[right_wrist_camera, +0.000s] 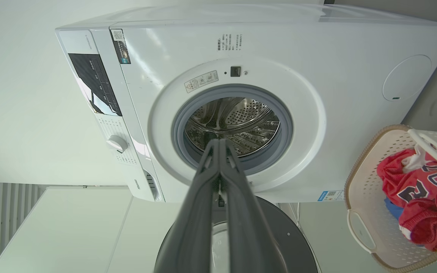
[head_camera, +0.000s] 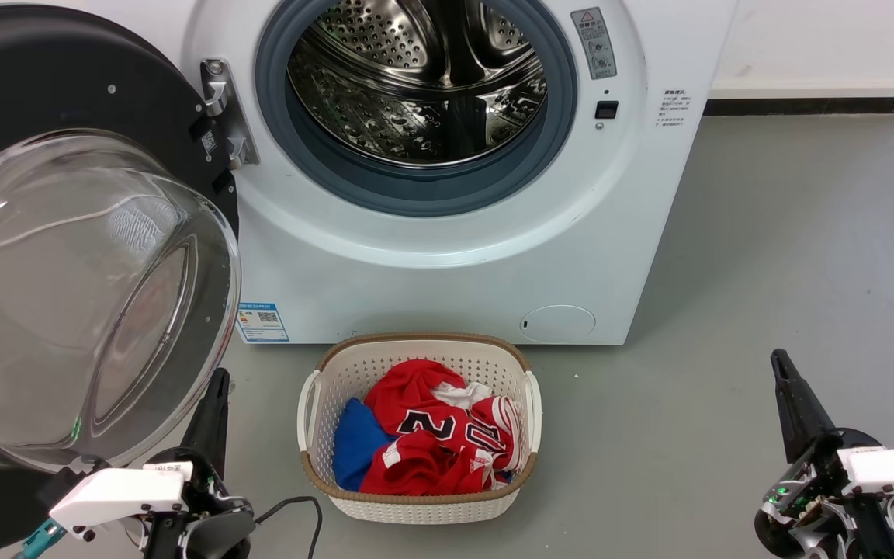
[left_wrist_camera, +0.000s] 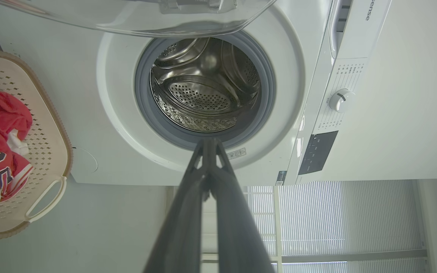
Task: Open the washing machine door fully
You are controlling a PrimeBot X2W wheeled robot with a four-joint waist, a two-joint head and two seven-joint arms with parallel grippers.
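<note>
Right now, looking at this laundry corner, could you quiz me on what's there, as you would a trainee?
1. True or false: the washing machine door is closed over the drum.
2. What lies in the basket in front of the washing machine? A) red and blue clothes B) white towels only C) nothing
3. Fill in: the left gripper and the right gripper each have their two fingers ____.
Key: 1 false, the door stands open on the robot's left side; 2 A; 3 shut, holding nothing.
</note>
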